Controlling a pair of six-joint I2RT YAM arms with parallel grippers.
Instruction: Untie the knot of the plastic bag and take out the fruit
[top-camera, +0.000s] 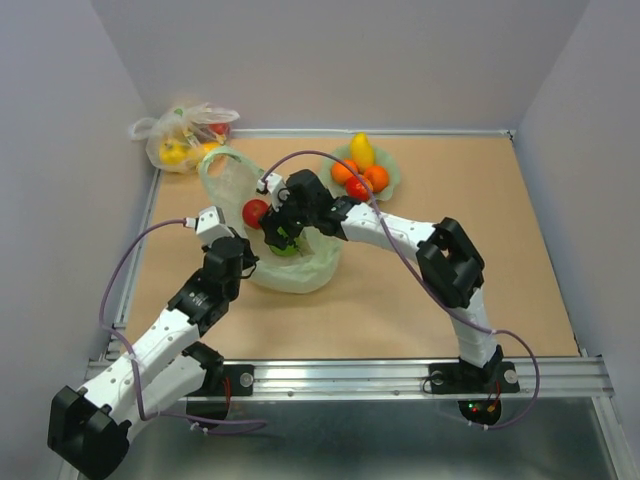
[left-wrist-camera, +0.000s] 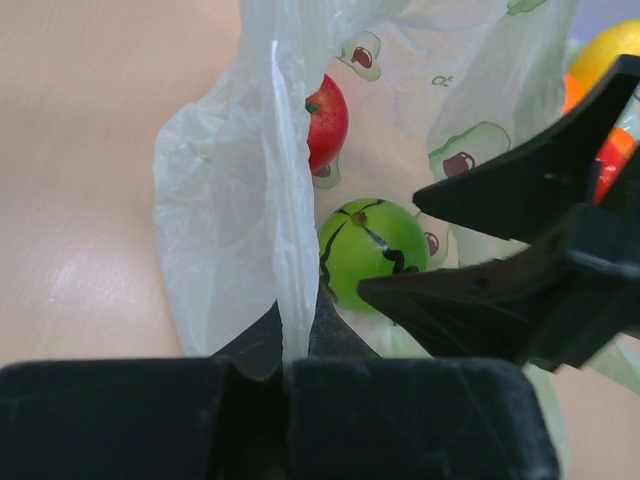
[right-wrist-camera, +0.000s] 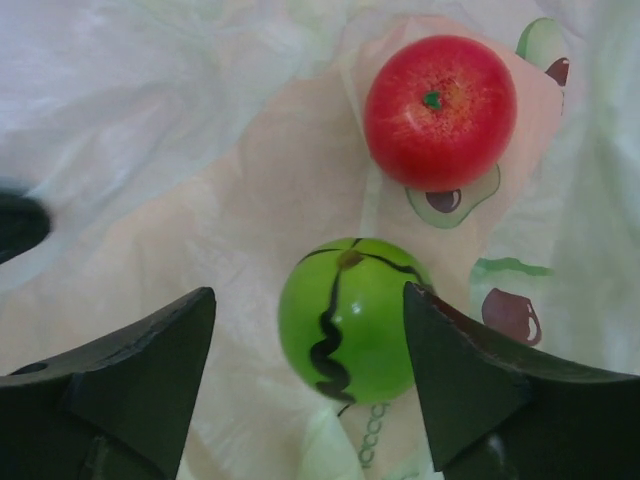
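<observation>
The pale green plastic bag (top-camera: 300, 275) lies open at the middle left of the table; no tied knot shows, and a handle loop (top-camera: 222, 160) lies loose behind it. Inside lie a red fruit (top-camera: 255, 212) and a green fruit with dark marks (top-camera: 284, 241). My left gripper (left-wrist-camera: 290, 335) is shut on the bag's near edge film and holds it up. My right gripper (right-wrist-camera: 310, 300) is open inside the bag, its fingers on either side of the green fruit (right-wrist-camera: 345, 320), with the red fruit (right-wrist-camera: 440, 110) just beyond. The green fruit (left-wrist-camera: 372, 250) also shows in the left wrist view.
A green bowl (top-camera: 392, 178) behind the right arm holds orange fruits, a red one and a yellow one (top-camera: 361, 150). A clear whitish bag (top-camera: 185, 135) with yellow and red items lies at the back left corner. Walls stand on three sides.
</observation>
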